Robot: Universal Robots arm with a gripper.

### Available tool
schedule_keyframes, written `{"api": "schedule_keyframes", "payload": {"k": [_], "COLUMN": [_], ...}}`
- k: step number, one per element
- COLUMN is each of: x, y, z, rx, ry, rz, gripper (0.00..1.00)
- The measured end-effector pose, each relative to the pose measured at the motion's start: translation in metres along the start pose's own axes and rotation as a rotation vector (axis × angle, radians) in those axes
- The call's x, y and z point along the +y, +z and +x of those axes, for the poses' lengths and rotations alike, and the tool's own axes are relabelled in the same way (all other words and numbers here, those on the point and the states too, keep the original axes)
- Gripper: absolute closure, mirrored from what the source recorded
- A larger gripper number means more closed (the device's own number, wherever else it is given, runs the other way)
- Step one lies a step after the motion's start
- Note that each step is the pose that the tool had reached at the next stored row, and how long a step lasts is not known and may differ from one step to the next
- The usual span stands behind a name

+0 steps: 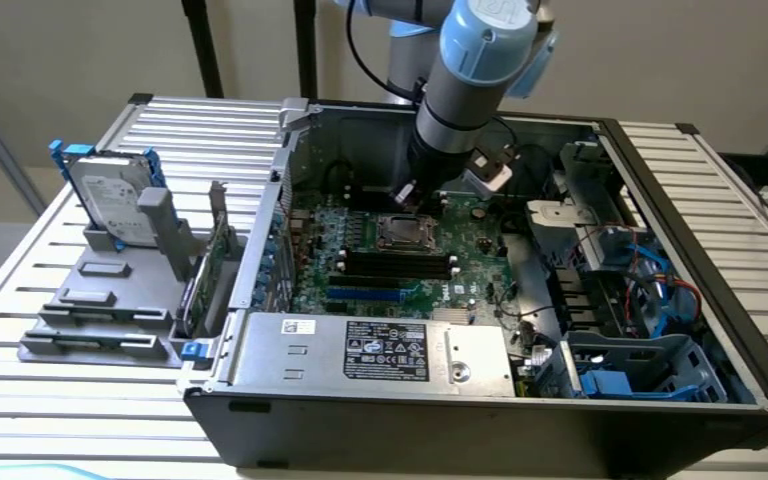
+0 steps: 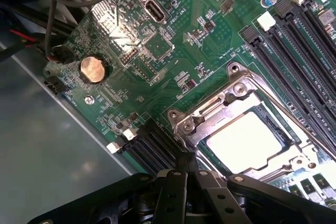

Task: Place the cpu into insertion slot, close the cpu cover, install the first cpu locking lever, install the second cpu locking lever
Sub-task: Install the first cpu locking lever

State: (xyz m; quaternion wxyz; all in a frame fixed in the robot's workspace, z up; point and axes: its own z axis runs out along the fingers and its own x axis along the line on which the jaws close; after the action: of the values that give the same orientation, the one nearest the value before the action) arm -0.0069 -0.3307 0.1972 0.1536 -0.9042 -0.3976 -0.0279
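Inside the open computer case, the insertion slot (image 1: 402, 232) sits on the green motherboard (image 1: 357, 225). In the wrist view the cpu (image 2: 247, 141) lies in the slot, its bright silvery top showing through the window of the cpu cover (image 2: 212, 121). The cover lies flat over it. A thin metal lever (image 2: 286, 106) runs along one side of the socket. My gripper (image 2: 184, 165) is shut with nothing between its fingers, and its tip sits right at the socket's edge by the cover's corner. From the exterior view, my gripper (image 1: 407, 197) hangs just behind the slot.
Long black memory slots (image 2: 307, 40) flank the socket, with more (image 2: 149, 145) next to my fingertips. A coin battery (image 2: 93, 69) sits on the board. The power supply (image 1: 371, 350), drive cage with blue cables (image 1: 638, 365) and case walls hem the board in. A hard drive (image 1: 107, 192) stands outside.
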Motion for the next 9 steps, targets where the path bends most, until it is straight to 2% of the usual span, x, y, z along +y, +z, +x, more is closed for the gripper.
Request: {"api": "schedule_keyframes", "payload": {"k": [9], "x": [0.0034], "y": [0.0009], "z": [-0.0005], "rx": [-0.0004], "ry": [0.000], "rz": [0.0019], "gripper": [0.89]}}
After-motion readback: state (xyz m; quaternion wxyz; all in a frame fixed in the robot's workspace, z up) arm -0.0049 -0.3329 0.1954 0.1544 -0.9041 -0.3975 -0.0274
